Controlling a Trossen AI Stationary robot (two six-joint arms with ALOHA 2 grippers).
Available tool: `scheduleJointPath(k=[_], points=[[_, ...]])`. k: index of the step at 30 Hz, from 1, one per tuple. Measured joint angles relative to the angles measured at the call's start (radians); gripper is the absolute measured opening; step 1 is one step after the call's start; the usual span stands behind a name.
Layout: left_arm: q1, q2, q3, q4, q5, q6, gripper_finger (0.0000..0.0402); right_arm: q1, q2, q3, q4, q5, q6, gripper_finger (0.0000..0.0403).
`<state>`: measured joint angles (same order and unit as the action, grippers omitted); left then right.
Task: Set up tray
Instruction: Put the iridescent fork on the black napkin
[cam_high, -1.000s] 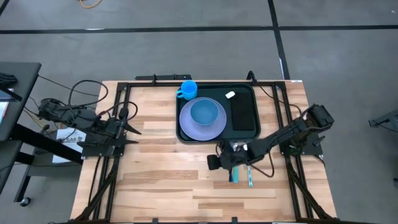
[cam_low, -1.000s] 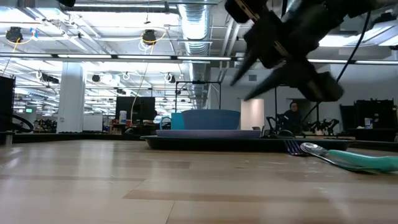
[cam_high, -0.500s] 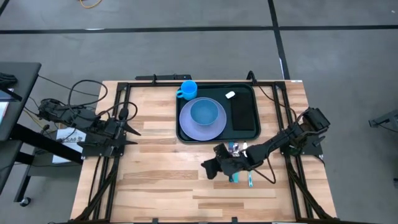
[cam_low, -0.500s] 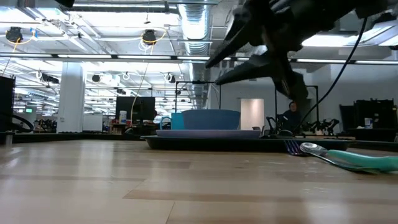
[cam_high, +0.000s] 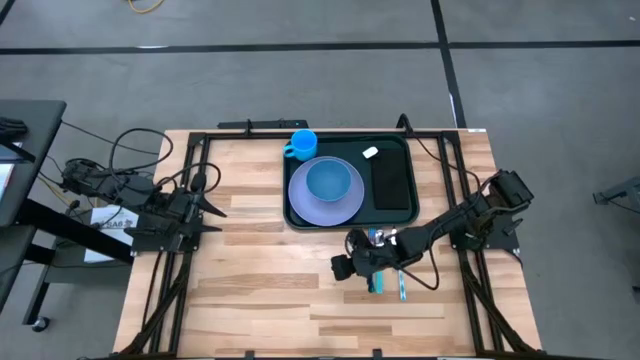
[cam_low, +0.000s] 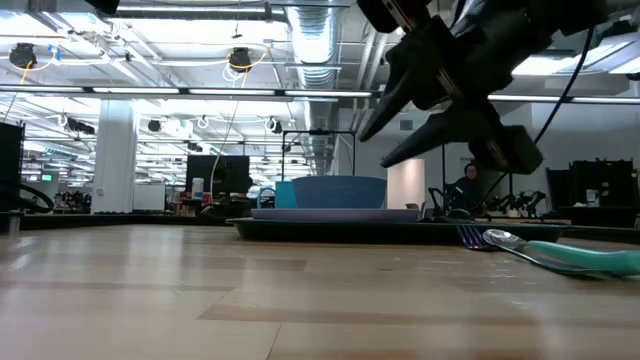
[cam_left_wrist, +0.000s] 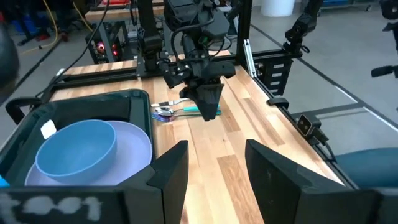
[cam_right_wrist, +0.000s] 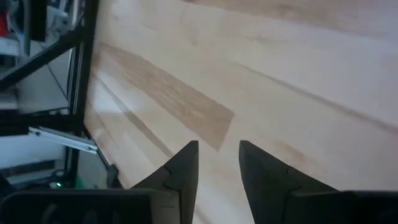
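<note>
- The tray (cam_high: 348, 186) sits at the far middle of the bench (cam_high: 250, 280), a bit toward the right arm's side.
- On it there's a lavender plate (cam_high: 325, 193) with a blue bowl (cam_high: 331, 181) inside, taking up the tray's left part.
- A flat black rectangle (cam_high: 392, 182) lies along the tray's right part, and a small white bit (cam_high: 370, 152) sits near the far edge.
- A blue mug (cam_high: 302, 144) stands at the tray's far left corner, right by the rim; can't tell if it's on the tray or just touching it.
- The right hand (cam_high: 343, 266) hangs above the bare wood just in front of the tray, fingers a narrow gap apart and holding nothing. Its own camera shows bench planks past the two fingers (cam_right_wrist: 180, 169), with the black frame and floor at the left.
- In the low view that hand (cam_low: 375, 145) floats well clear of the bench, fingers pointing down toward the left of the picture.
- Cutlery lies on the bench just beside the right hand, near the tray's front edge: a spoon (cam_low: 545, 254) with a teal handle, and a fork (cam_low: 470, 237) next to it.
- The left hand (cam_high: 216, 208) is parked at the left edge of the bench, well apart from everything, fingers (cam_left_wrist: 171, 168) open fairly wide and empty.
- A person (cam_low: 468, 186) shows far back in the room.
</note>
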<state>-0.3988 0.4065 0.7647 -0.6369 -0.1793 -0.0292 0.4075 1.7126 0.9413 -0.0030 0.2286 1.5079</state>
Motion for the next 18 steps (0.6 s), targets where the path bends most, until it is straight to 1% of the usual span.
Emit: scheduleJointPath(k=[2, 7, 10, 13, 15, 18], points=[[0.0, 0.0, 0.0, 0.0, 0.0, 0.016, 0.0148, 0.009, 0.0, 0.0, 0.008, -0.004, 0.034, 0.0108], [0.0, 0.0, 0.0, -0.002, 0.037, 0.043, 0.0148, 0.025, 0.021, 0.0, 0.13, 0.011, 0.03, 0.0108], [0.0, 0.0, 0.0, -0.002, 0.051, 0.05, 0.0148, 0.013, 0.042, 0.0, 0.177, 0.02, -0.018, 0.0107], [0.0, 0.0, 0.0, -0.003, 0.057, 0.051, 0.0148, -0.016, 0.059, 0.001, 0.192, 0.031, -0.032, 0.0108], [0.0, 0.0, 0.0, -0.003, 0.063, 0.052, 0.0148, -0.036, 0.062, 0.0, 0.183, 0.003, -0.04, 0.0109], [0.0, 0.0, 0.0, -0.003, 0.063, 0.052, 0.0148, -0.062, 0.061, 0.0, 0.178, -0.089, -0.039, 0.0118]])
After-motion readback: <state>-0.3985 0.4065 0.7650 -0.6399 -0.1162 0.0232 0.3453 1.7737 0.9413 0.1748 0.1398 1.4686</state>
